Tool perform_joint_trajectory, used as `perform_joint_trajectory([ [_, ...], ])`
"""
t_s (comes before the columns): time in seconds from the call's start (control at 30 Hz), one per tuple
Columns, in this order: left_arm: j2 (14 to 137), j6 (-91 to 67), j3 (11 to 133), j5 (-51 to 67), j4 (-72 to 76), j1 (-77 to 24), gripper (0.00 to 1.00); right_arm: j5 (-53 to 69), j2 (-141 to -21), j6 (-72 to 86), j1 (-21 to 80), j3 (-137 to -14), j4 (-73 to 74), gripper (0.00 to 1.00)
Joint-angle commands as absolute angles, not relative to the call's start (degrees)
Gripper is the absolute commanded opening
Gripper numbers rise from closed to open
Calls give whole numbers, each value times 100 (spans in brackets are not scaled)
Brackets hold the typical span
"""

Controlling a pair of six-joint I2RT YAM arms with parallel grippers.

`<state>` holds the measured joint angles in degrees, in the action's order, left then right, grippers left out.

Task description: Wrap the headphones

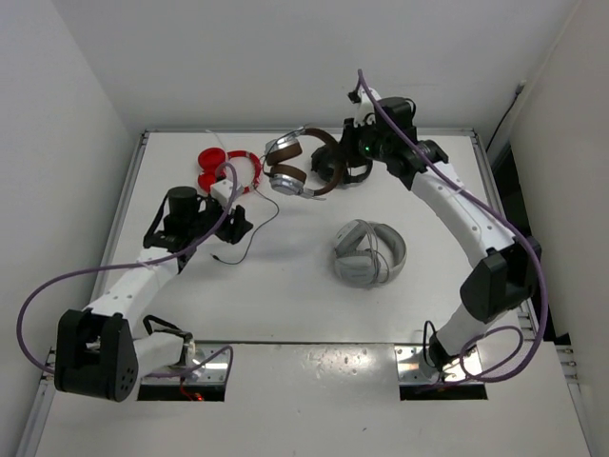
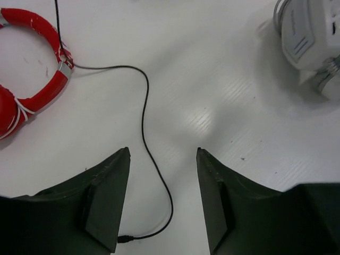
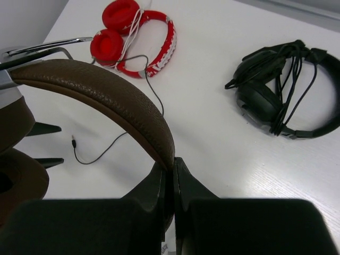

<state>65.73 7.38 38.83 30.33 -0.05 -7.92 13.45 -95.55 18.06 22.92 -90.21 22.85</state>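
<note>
Landmark: red headphones, lying on the white surface toward its far left.
Task item: brown on-ear headphones, just to the right of the red headphones, with silver ear cups facing them.
Headband: the brown padded headband sits between the fingers of the right end effector. I cannot tell whether the ear cups rest on the surface.
Right end effector: fingers pressed together on the headband, gripping it at the middle of the arc.
Cable: thin black cable runs from the brown set across the band of the red headphones. It then snakes over the surface on their near side.
Plug: the cable's plug lies on the surface on the near side of the red headphones, by the left end effector's finger.
Left end effector: near the red headphones, on their near side. Its fingers stand apart and hold nothing, and the loose cable lies between them in the wrist view.
Black headphones: right of the red headphones, beyond the brown set, with their own cord wound around them.
Light grey headphones: well apart from the red headphones, to the right and nearer the arm bases.
</note>
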Motion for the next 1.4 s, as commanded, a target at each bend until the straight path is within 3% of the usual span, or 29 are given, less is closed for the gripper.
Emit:
perform_joint_trajectory([
  [0.0,6696,1414,3814,2848,-209,-738,58,1160,-9097,1943,2312,-9219,1898,0],
  [0.17,7356,1740,4236,2787,-562,-738,51,976,-8903,1811,2425,-9421,1829,0],
  [0.43,7953,1617,4315,3015,-422,-738,52,870,-8701,1441,2716,-9905,1749,0],
  [0.63,8839,1669,5132,2786,-1333,-738,42,756,-8596,1266,2891,-10028,1749,0],
  [0.83,8860,2082,5203,2908,-1810,-738,43,694,-8543,1160,2944,-10134,1696,0],
  [1.03,8508,2645,4808,4297,-1978,-738,51,694,-8596,1160,2944,-10371,1644,0],
  [1.37,8850,2461,4896,3754,-1258,-1037,54,800,-8648,1160,2944,-10915,1644,0],
])
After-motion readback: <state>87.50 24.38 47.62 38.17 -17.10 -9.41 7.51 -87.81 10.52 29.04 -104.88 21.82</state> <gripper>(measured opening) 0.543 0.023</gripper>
